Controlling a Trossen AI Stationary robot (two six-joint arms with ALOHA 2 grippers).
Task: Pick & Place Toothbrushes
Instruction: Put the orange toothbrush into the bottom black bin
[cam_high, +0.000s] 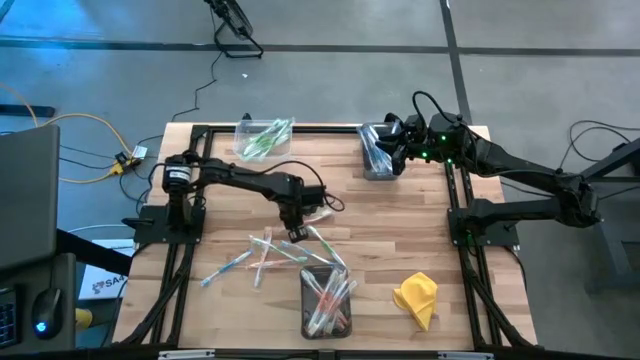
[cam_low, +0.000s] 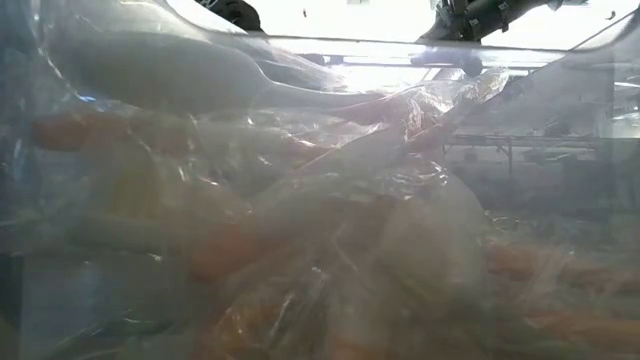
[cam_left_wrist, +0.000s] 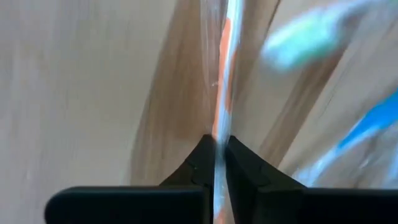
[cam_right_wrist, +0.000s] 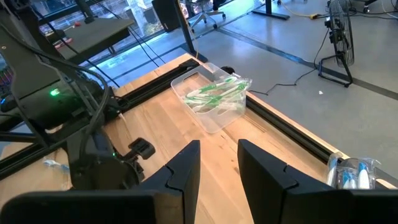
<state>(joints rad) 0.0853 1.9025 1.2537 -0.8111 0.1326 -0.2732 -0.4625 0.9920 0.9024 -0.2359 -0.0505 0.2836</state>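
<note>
Several wrapped toothbrushes (cam_high: 268, 256) lie loose on the wooden table, near its middle. My left gripper (cam_high: 296, 232) points down at the far right end of that pile and is shut on a toothbrush with an orange-red accent (cam_left_wrist: 222, 93). Green (cam_left_wrist: 303, 37) and blue (cam_left_wrist: 373, 123) toothbrushes lie beside it. My right gripper (cam_right_wrist: 219, 163) hangs open and holds nothing; it is above the table's far right, by the bin of blue toothbrushes (cam_high: 378, 150). My left gripper pinches the orange-accented toothbrush between its two fingertips (cam_left_wrist: 202, 155), one on each long side of the thin shaft (cam_left_wrist: 219, 134). The fingers come from above, pointing down, and lie across the shaft. The toothbrush lies along the wood beyond the fingers.
A clear bin of green toothbrushes (cam_high: 262, 138) stands at the far left, and a bin of orange-red ones (cam_high: 326, 302) near the front edge; that bin fills the low view. A yellow cloth (cam_high: 417, 298) lies at the front right. Black frame rails (cam_high: 468, 240) run along the table's sides.
</note>
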